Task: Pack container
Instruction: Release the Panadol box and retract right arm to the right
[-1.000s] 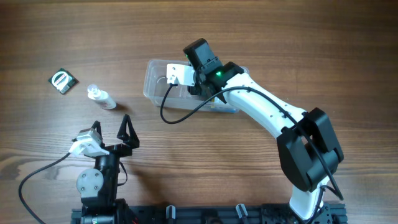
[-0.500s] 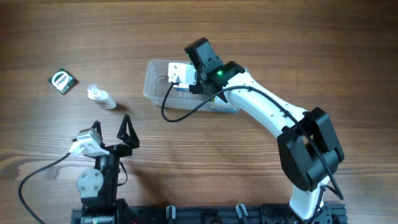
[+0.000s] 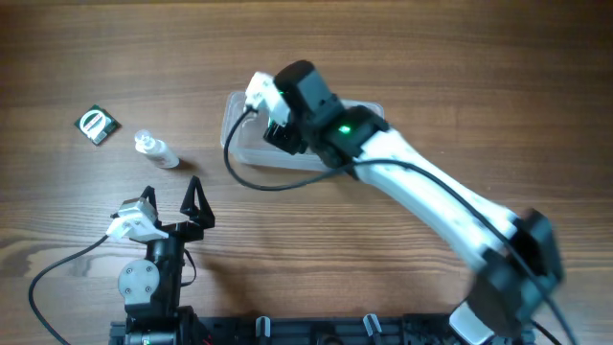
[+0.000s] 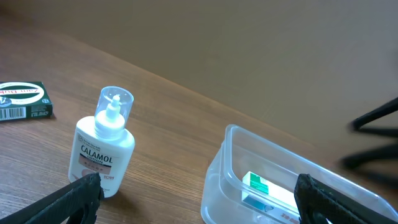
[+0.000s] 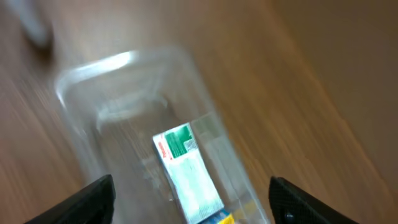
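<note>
The clear container (image 3: 233,123) stands at the middle far side of the table, mostly covered by my right arm. A white and green box (image 5: 186,168) lies flat inside it, with a yellow and blue item at its end. My right gripper (image 5: 189,194) is open and empty above the container's inside; it also shows in the overhead view (image 3: 280,136). My left gripper (image 3: 172,197) is open and empty near the front left. In the left wrist view the left gripper (image 4: 199,199) faces the container (image 4: 224,180) and a white Calamol bottle (image 4: 106,146).
The small bottle (image 3: 155,149) lies left of the container. A dark green flat box (image 3: 98,125) lies further left and shows in the left wrist view (image 4: 25,101). The right arm's cable (image 3: 254,182) loops in front of the container.
My right arm has lifted up and turned over the container and is blurred with motion. The left arm, bottle and green box have not moved.
</note>
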You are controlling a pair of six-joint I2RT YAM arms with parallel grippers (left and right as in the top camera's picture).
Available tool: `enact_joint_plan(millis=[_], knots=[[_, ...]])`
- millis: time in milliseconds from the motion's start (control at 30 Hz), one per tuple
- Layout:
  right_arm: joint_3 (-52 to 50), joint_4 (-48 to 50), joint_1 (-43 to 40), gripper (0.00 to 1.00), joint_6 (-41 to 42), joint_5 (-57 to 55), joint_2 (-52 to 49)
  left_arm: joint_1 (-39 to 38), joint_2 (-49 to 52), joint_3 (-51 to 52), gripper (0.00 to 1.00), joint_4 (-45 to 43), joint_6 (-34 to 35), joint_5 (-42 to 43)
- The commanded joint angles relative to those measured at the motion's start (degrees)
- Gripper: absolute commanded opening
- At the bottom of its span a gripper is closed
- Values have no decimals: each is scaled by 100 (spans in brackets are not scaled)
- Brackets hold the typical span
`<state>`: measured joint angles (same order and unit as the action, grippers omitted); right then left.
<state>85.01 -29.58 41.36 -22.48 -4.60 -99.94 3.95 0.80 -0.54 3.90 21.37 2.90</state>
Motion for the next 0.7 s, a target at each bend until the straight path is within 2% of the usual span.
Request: enact_joint_plan(millis=[0,33,167,333,500,667], knots=[[50,-229,-323,97,1958,-365,1012,46,-31,20,100,42,-9,-37],[50,-328,-457,100,2197,-474,1198,46,-31,20,100,42,-9,-37],[48,-804,-1274,100,3182,-927,1784,46,-31,20,100,42,-7,-35],[48,-1150,-2409,100,3987,-929,1928,46,-31,20,100,42,-9,-37],[39,-1325,-3263,100,4223,-866,1871,46,-31,20,100,42,-9,-37],[-20,-1412,-3650,100,4212,-868,1856,46,-31,20,100,33,-9,-249]])
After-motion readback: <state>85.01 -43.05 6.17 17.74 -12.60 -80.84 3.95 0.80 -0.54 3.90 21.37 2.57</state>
